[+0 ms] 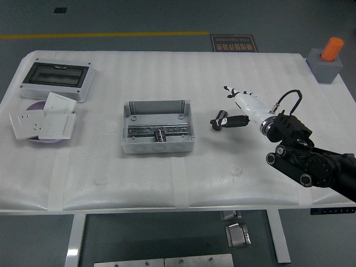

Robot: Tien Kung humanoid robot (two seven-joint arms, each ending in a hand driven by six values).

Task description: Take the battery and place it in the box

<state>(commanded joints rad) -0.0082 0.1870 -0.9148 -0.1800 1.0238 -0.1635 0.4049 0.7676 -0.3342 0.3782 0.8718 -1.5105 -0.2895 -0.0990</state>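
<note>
The battery (160, 135) is a small dark cylinder lying inside the open grey box (158, 127), near its front wall. My right hand (231, 108) is white with black fingertips. It is open and empty, held above the table well to the right of the box. The left arm is not in view.
A grey enclosure with a dark window (57, 79) stands at the back left. White switch plates (43, 122) lie on a purple disc at the left. A grey block with an orange cylinder (328, 60) stands at the back right corner.
</note>
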